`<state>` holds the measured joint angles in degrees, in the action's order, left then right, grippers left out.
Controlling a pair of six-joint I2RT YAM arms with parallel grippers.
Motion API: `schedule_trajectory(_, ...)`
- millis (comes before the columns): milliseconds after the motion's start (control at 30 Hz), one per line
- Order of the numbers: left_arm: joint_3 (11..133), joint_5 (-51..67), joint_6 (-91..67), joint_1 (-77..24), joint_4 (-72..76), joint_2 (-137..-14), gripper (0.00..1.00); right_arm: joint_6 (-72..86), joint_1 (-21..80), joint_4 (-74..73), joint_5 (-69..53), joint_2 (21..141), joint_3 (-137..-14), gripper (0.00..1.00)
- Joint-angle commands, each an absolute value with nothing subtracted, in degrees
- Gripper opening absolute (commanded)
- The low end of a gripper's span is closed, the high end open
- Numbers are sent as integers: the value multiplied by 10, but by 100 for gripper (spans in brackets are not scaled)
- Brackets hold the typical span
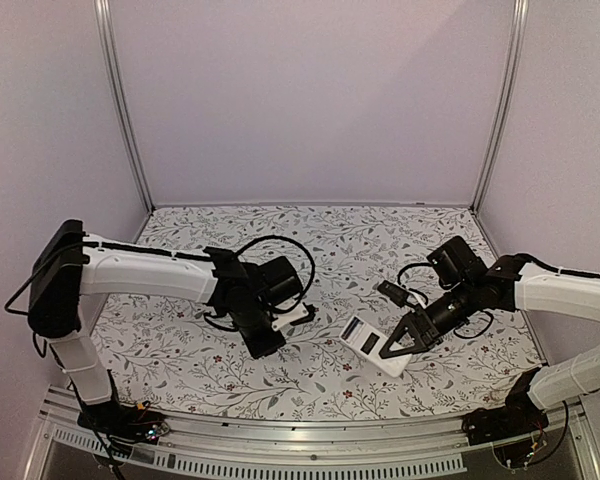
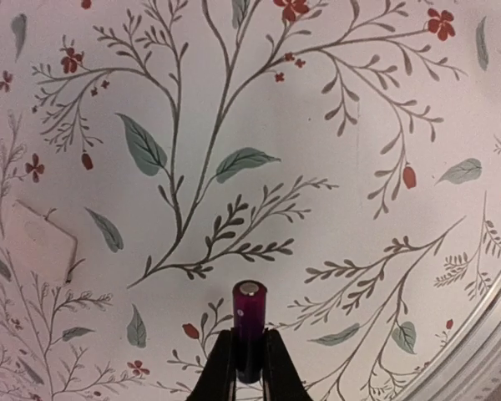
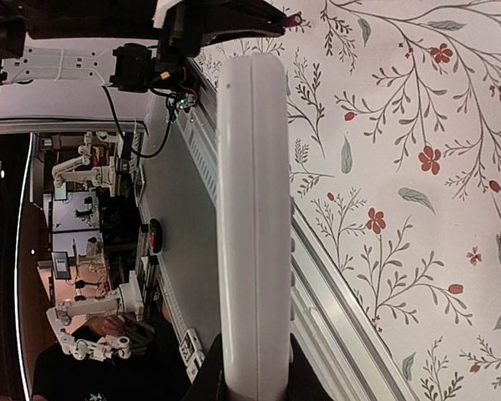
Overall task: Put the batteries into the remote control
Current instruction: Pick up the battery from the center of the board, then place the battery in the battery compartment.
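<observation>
Two matched arms. Left arm: white rounded link shells, a large black shoulder housing, black blocks at elbow and wrist, and a thin black lead along the upper link. Right arm: the same white shells, with black joint housings. Left base and right base: black, compact. Left wrist cable: black, thin, one wide loop. Right wrist cable: black, with a smaller loop. Left gripper: two matte black fingers tapering to narrow tips. Right gripper: black, with wedge-shaped fingers.
</observation>
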<state>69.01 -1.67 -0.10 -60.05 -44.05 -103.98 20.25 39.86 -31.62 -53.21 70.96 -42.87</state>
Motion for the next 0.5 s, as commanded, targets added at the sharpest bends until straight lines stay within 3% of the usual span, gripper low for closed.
schedule_trajectory(0, 745, 31, -43, -594, -499, -963, 0, 203, 402, -277, -534, 718, -433, 0)
schedule_trajectory(200, 819, 145, -112, -597, -542, -953, 0, 243, 402, -208, -541, 721, -431, 0)
schedule_trajectory(467, 902, 172, -173, -607, -574, -979, 0, 286, 402, -147, -550, 741, -433, 0)
